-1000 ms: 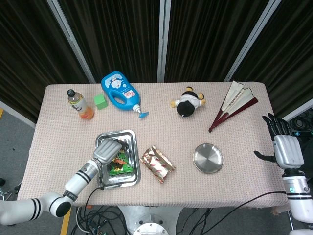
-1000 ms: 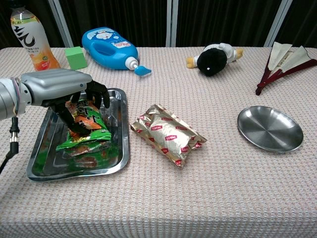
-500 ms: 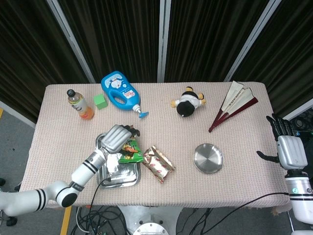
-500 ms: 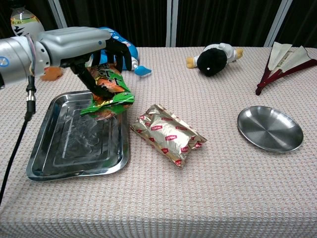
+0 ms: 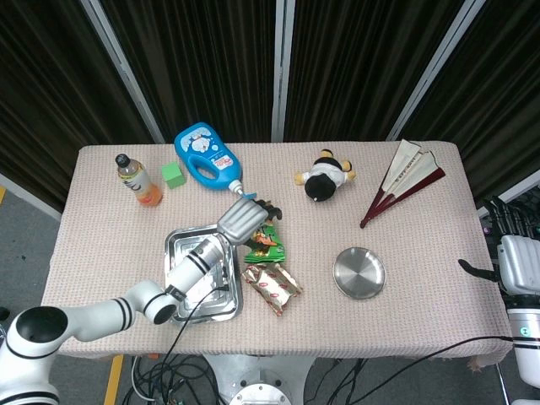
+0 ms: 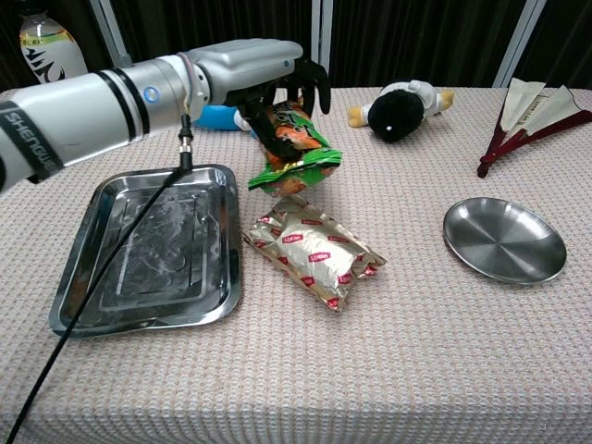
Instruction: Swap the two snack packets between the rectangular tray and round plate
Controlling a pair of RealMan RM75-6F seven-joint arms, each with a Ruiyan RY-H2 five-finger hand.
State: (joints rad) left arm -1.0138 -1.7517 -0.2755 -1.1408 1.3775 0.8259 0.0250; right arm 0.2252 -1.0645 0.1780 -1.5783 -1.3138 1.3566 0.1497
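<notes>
Left hand (image 6: pixel 268 69) pinching green snack packet (image 6: pixel 294 148), held in the air above the gold packet (image 6: pixel 314 250) on the surface, right of the rectangular tray (image 6: pixel 148 250). Round plate (image 6: pixel 504 239) sits well right. Right hand (image 5: pixel 515 257) at the surface edge, fingers spread, holding nothing.

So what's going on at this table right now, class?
The robot's left hand holds a green snack packet in the air above a gold snack packet lying on the table. The rectangular tray and the round plate both sit bare. The right hand waits off the table's right edge, holding nothing.
</notes>
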